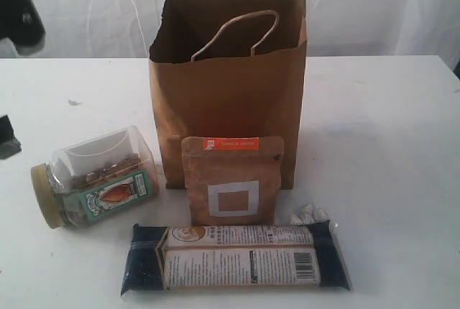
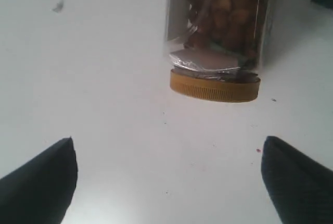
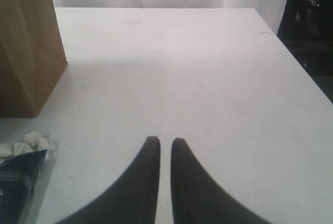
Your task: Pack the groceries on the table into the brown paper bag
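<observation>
Closest thing to the camera was the long dark-blue packet point(image 1: 233, 257), lying flat across the front of the white desk point(image 1: 381, 144). Right behind it the brown pouch with orange label point(image 1: 231, 180) stood upright, just in front of the brown paper bag point(image 1: 230, 86). The bag was standing open-topped in the middle of the desk with one cord handle leaning over its opening. A few small white lumps point(image 1: 307, 214) sat beside the pouch (no clue what they were). Off to the left the clear nut jar point(image 1: 97, 176) lay on its side, apart from the bag. The left claw point(image 2: 167, 145) was spread wide over bare desk, nothing in it, with the jar's gold lid point(image 2: 214, 86) facing it a little way ahead. The right claw point(image 3: 165, 143) was pinched nearly closed and empty, over open desk to the right of the bag.
</observation>
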Available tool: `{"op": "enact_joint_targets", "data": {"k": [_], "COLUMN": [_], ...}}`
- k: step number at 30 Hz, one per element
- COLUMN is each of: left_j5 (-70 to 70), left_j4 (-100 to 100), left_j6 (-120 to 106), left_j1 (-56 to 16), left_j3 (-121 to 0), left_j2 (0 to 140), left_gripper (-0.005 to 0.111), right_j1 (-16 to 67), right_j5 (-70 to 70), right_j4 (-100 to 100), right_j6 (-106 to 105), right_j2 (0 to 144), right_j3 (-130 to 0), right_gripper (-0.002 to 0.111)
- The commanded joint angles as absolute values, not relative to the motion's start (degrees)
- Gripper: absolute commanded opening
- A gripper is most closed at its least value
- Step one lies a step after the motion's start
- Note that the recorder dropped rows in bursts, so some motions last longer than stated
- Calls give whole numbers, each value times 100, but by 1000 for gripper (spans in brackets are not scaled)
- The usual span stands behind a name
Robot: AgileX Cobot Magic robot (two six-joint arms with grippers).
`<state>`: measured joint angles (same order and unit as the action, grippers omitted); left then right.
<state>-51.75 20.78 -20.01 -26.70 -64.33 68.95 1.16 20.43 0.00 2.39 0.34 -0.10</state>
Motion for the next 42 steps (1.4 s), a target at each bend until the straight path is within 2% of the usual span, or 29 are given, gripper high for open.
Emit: {"op": "enact_joint_targets", "data": {"k": [1, 6, 13, 20, 27, 33, 37, 42], "left_j5": [-4801, -5420, -6107, -5661, -4860, -4735, -4698, -5003], "left_j4": [3026, 3068, 1407, 1378, 1448, 1170, 112, -3286], "left_j6": [-189, 406, -2101, -3171, -2790, -2721, -3205, -5529], "left_j1": [-2696, -2468, -2292, -2292, -2292, -2182, -1555, -164], "left_j3": [-5810, -6034, -6811, -6579, -6566, -6566, -6566, -6492], "left_j2": [6995, 7491, 8306, 8805, 8946, 8934, 8900, 8689], "left_gripper": [94, 94, 94, 94, 94, 94, 94, 94], "right_j1": [134, 134, 134, 134, 134, 134, 134, 134], "right_j5": [2008, 2008, 2008, 2008, 2008, 2008, 2008, 2008], "right_j4": [-36, -36, -36, -36, -36, -36, -36, -36], "right_j6": [238, 238, 238, 238, 238, 238, 238, 238], "right_j2": [0, 0, 0, 0, 0, 0, 0, 0], "right_j3": [0, 0, 0, 0, 0, 0, 0, 0], "right_gripper": [8, 8, 8, 8, 8, 8, 8, 8]}}
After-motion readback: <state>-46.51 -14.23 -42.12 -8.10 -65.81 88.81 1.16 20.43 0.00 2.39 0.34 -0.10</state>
